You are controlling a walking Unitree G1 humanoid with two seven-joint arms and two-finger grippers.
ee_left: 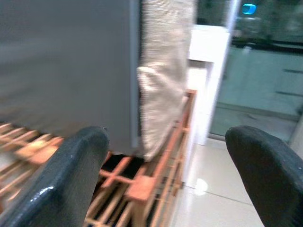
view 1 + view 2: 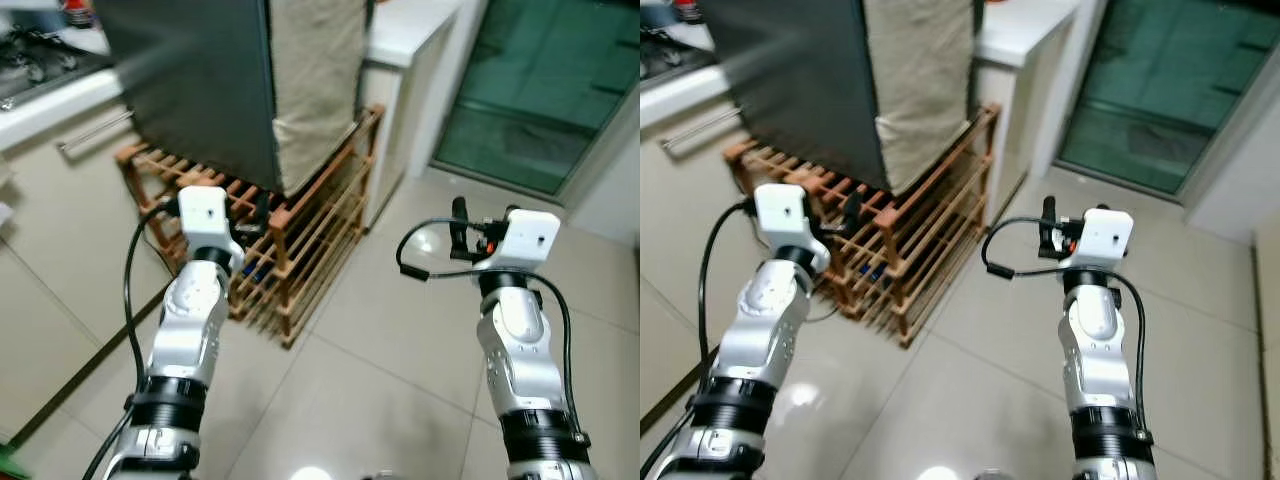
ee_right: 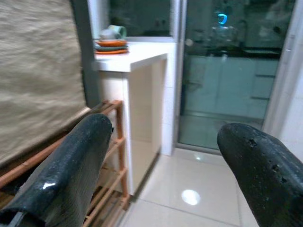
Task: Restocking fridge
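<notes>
While both arms are raised in front of the robot, nothing is yet in either of them, so the restocking looks to be at its very start. Taking the fridge [image 2: 200, 90] as the landmark, a dark grey box with its door shut, standing on a wooden slatted rack [image 2: 300, 250]: to its left runs a pale desk [image 2: 50, 105] with a hob at its far end and a bar handle on the cabinet front below. Just in front of the fridge's lower corner, over the rack, hangs the left gripper [image 1: 165, 175], its fingers [image 1: 71, 175] spread wide and holding nothing. A beige cloth [image 2: 315, 80] hangs down the fridge's right side. Right of that stands a white desk [image 3: 128, 59] carrying stacked dishes [image 3: 111, 42], then a glass sliding door [image 2: 550, 90]. The right gripper [image 3: 165, 175] is well to the right of the fridge, over the tiled floor [image 2: 380, 350], pointing toward the white desk and the glass door, its fingers also spread and empty. No food or bottles to load can be made out, so everything is left: fetching goods, opening the door, placing them inside.
</notes>
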